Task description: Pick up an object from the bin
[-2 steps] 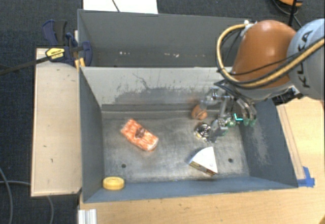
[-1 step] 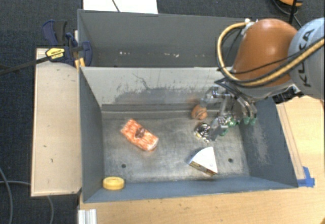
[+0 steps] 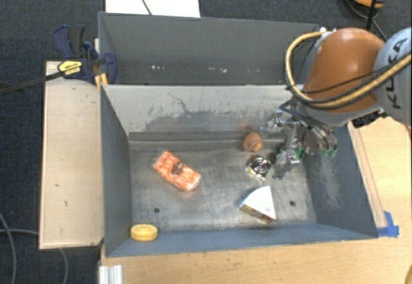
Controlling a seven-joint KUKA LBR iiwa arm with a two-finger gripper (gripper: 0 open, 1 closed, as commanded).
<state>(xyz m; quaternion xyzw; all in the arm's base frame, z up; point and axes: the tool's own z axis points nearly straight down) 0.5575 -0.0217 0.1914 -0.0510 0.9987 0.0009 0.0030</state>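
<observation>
Tool hangs beside a shiny metal thing; apart or together, cannot tell.

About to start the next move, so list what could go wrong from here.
1. The gripper hangs right beside the small shiny metal thing; it may knock it aside rather than catch it.
2. The brown rounded lump and white wedge lie close; either could be bumped or caught along.
</observation>
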